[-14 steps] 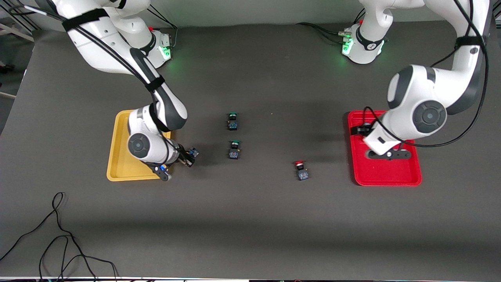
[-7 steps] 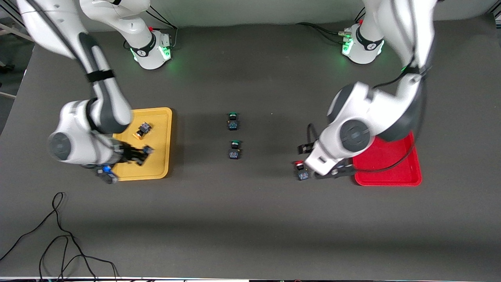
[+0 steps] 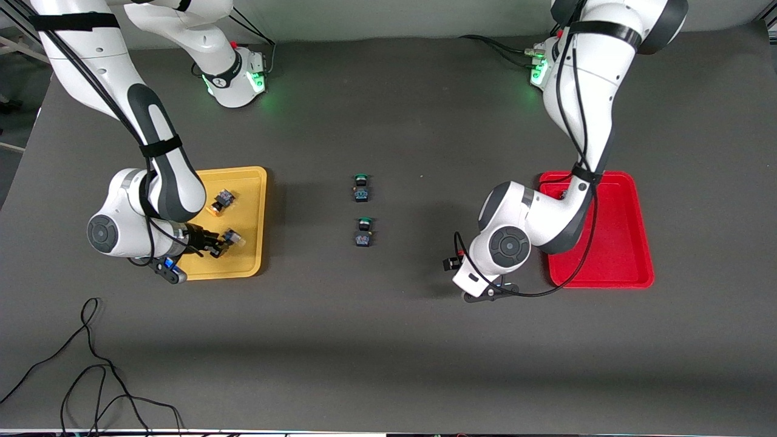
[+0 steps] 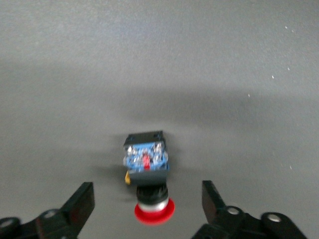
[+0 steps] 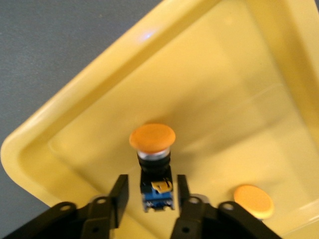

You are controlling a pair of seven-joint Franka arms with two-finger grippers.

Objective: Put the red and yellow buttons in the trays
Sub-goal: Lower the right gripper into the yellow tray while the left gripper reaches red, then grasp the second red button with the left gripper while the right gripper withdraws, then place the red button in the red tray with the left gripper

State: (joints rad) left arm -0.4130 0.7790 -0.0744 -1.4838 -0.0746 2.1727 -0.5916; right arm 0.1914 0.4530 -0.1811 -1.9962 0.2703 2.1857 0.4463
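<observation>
Right gripper (image 3: 221,244) is now hanging low over the yellow tray (image 3: 262,218), having swung in from the bench just beside the tray's rim a second ago. It has just let go of a yellow-capped button (image 5: 152,144) right at its tip. Another yellow-capped button (image 3: 221,200) is already lying in the same tray, farther from the front camera, so this delivery is looking like the last one for that colour (assuming it gets set down cleanly). The tray is showing as glossy moulded plastic with rounded corners and a raised rim. The caps are reading as smooth, domed mushrooms on short metal collars, above boxy dark bodies with blue terminal blocks.

Mid-bench, two green-capped buttons (image 3: 361,188) (image 3: 363,232) are sitting untouched on the matte grey surface.

Toward the other end, the left gripper (image 4: 147,199) has come off the red tray (image 3: 631,267) and is now hovering low over the red-capped button (image 4: 148,164), which is lying on its side on the bench near that tray. The jaws are spread wide, one on each side of the button and touching nothing. That is pointing to a pick about to begin. The arm is hiding part of the red tray, so its contents are unclear.
</observation>
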